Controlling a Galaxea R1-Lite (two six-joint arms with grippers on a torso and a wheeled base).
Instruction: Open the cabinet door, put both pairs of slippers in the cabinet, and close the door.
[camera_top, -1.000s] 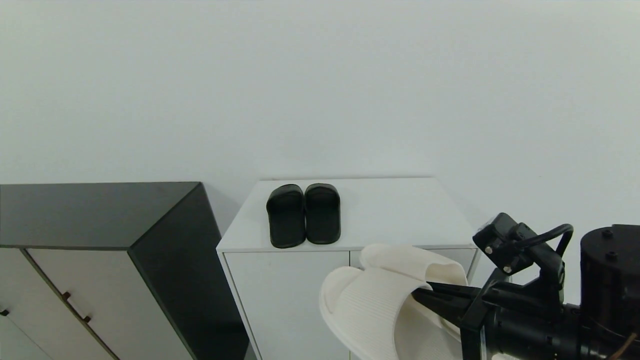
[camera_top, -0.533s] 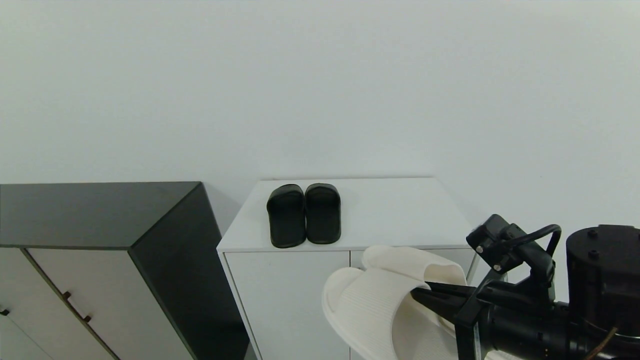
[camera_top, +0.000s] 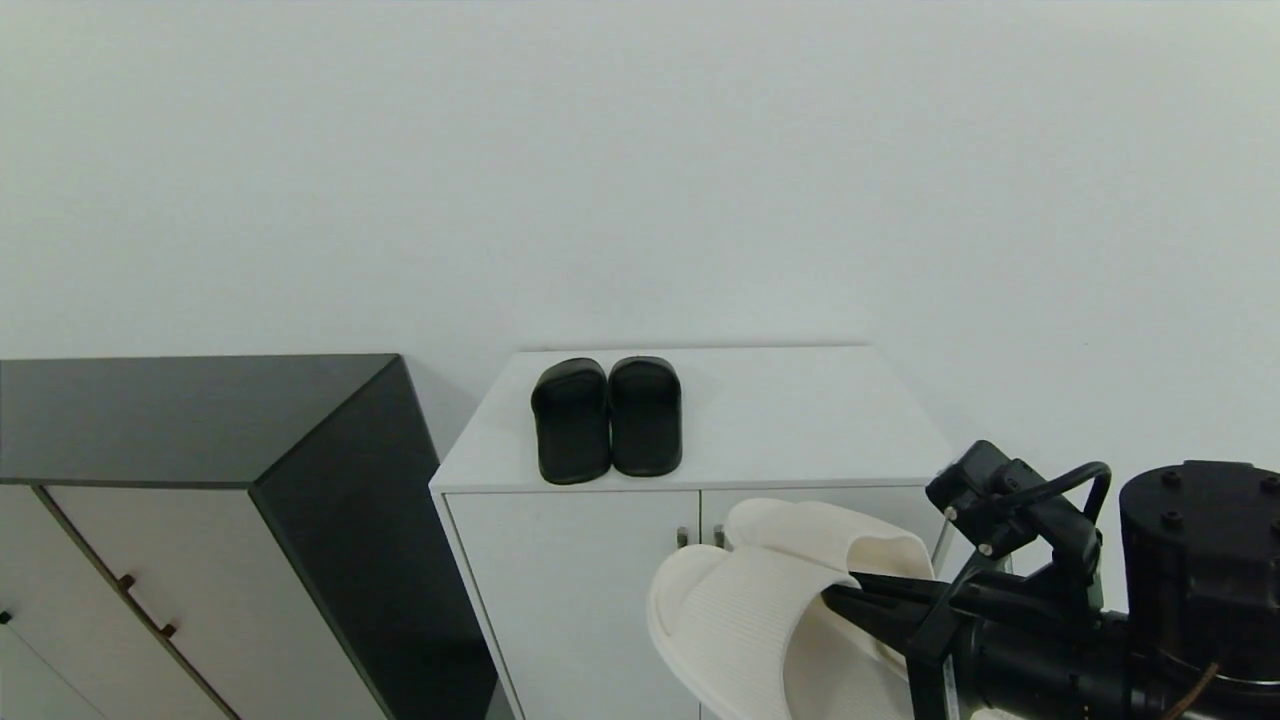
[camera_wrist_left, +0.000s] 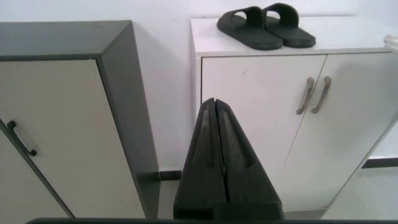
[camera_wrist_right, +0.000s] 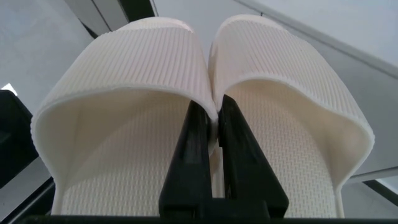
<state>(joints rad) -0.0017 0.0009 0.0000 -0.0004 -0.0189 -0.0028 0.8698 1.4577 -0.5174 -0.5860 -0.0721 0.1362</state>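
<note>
Far white cabinet (camera_top: 570, 580): doors shut. R gripper (camera_top: 835, 598) pinches cream ribbed slippers (camera_top: 740, 620); L gripper (camera_wrist_left: 216, 124) pressed together, should spread, hook metal handle (camera_wrist_left: 303, 95).

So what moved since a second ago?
Mostly the camera: the whole head view slid up a little, so the furniture did not move. The right gripper, clamped on the pair of white ribbed slippers, sank slightly against the white cabinet. Nothing was grabbed or let go. The pair of smooth black slide slippers stayed on the cabinet's top, and the cabinet doors stayed shut.
</note>
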